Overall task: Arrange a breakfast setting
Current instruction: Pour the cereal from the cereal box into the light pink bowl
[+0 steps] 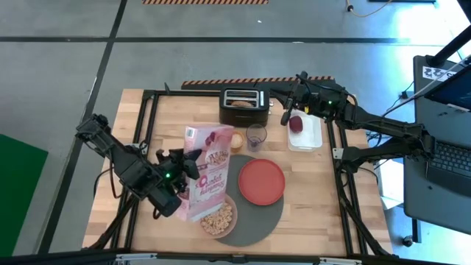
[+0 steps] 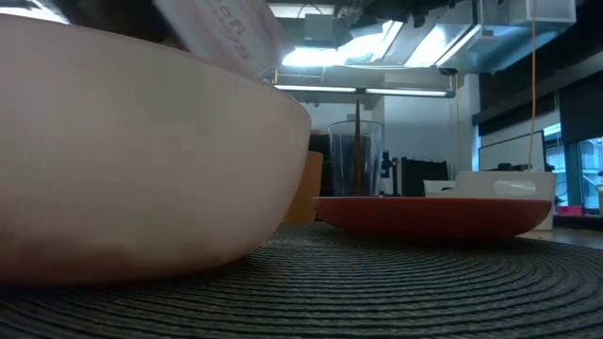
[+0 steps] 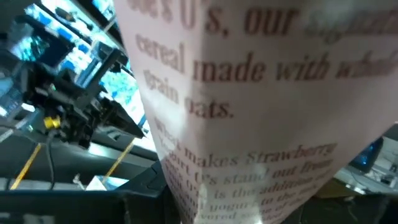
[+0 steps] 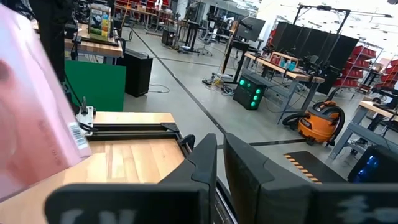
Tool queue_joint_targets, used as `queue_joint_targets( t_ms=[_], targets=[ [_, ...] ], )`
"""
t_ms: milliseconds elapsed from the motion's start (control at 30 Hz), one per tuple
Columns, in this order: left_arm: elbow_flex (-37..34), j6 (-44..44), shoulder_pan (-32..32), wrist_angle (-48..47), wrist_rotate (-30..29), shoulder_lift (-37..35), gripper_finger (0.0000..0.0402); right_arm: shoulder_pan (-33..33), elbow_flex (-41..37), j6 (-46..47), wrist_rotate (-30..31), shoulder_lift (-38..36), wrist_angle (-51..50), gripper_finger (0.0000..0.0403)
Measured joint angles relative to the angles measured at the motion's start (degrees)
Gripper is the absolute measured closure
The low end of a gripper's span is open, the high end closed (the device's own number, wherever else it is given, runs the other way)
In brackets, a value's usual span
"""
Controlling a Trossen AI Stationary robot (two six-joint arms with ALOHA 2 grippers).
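Observation:
A pale bowl (image 1: 218, 218) with tan cereal sits on the left of the round dark-grey mat (image 1: 259, 221). The red plate (image 1: 261, 181) lies on the mat's far part. My left gripper (image 1: 179, 168) holds a pink cereal box (image 1: 208, 171), which is tilted above the bowl. The box fills the left wrist view (image 3: 261, 112). My right gripper (image 1: 288, 115) is shut and empty, beside the small dark-red fruit (image 1: 296, 124) on a white tray (image 1: 313, 138). A bagel half (image 1: 239, 103) sits in the toaster (image 1: 243, 108). The spoon is out of view. My left gripper holds the cereal box at its left side (image 1: 188, 168), about halfway along, coming level from the table's left. The fingers are partly hidden by the gripper body and the box. The box is lifted clear and tilted, its near end (image 1: 210, 208) over the bowl.
A clear glass (image 1: 256, 136) and a small tan cup (image 1: 237, 141) stand between the toaster and the plate. In the low view the bowl (image 2: 141, 169) fills the left, with the glass (image 2: 356, 160) and plate (image 2: 433, 212) behind it. Black frame rails run along the table edges.

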Motion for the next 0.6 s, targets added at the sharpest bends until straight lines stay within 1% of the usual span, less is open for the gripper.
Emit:
queue_joint_targets(
  t_ms=[600],
  targets=[
    [0.0,0.9,0.0,0.7,0.8,0.1,0.0245,0.0,0.0,0.1,0.0,0.0,-1.1,0.0368]
  ],
)
